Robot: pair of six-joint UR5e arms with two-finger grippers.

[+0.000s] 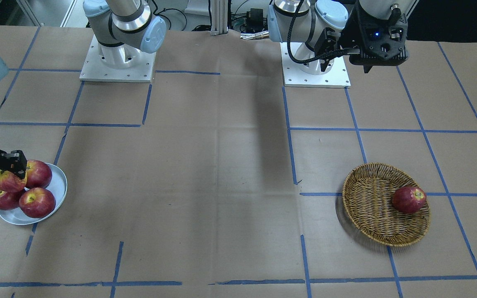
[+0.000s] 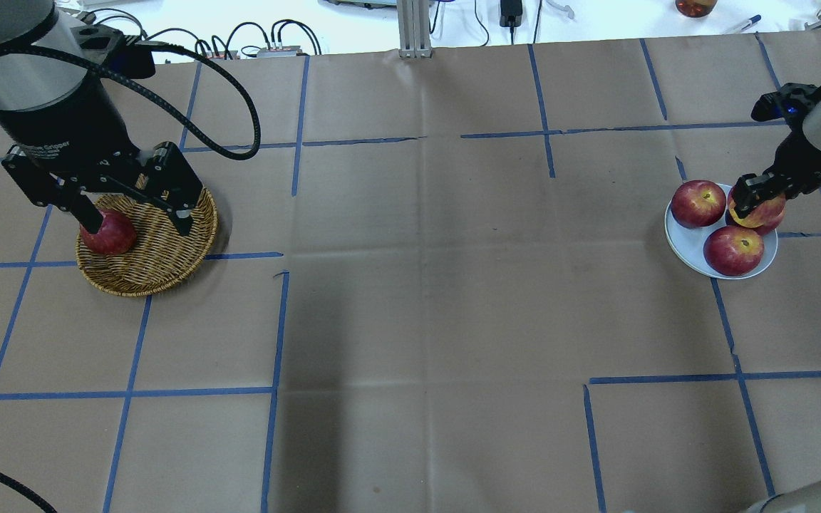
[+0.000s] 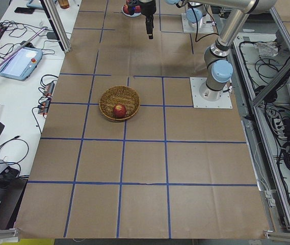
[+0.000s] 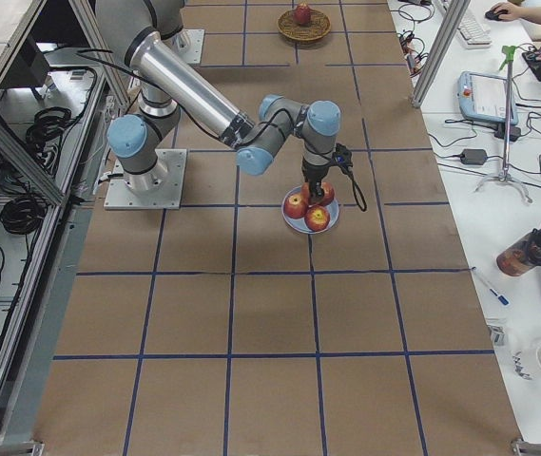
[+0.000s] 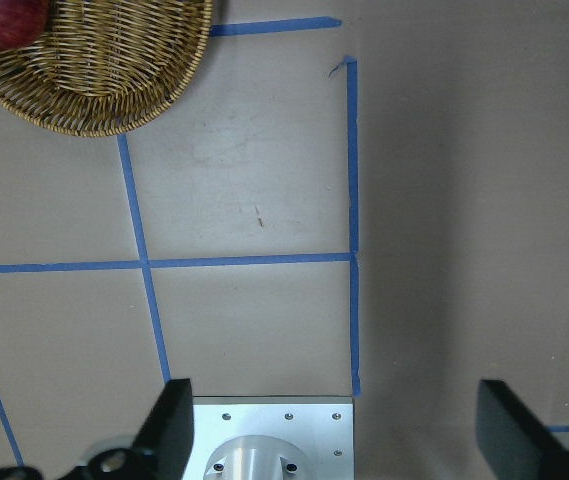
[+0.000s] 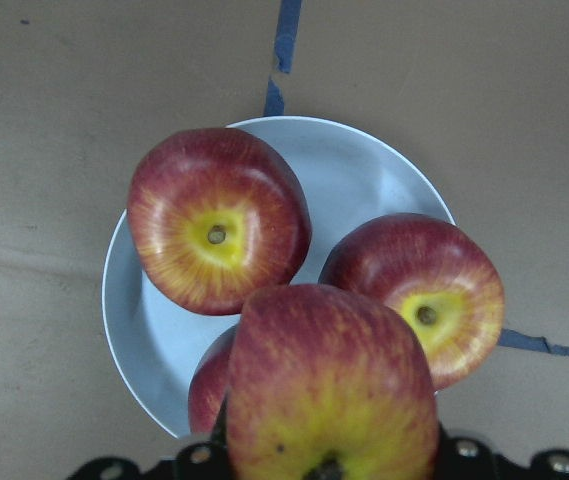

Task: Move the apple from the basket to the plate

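The right arm (image 4: 194, 90) stretches out from its base and bends down at the wrist, so the right gripper (image 2: 758, 192) points down over the plate (image 2: 687, 241) at the right of the table (image 1: 222, 186) in the overhead view. The left arm (image 3: 232, 25) is raised, and the left gripper (image 2: 136, 217) hangs high above the table, pointing straight down. Its wrist view looks down on the arm's own base plate, with the basket (image 5: 114, 80) at the top left corner.

The table is covered in brown paper marked with a grid of blue tape. The basket is round, shallow, brown woven wicker and holds one dark red apple (image 1: 409, 199) near its rim. The plate is round, smooth and pale, with a low rim. Three red apples (image 6: 219, 235) with yellow stem hollows lie on it, one largely hidden.

The right fingers clamp the apple (image 6: 330, 385), which is red with broad yellow streaks, and hold it over the plate just above the other three. Whether it touches them cannot be told. The left fingers (image 5: 172, 415) are spread wide and hold nothing.
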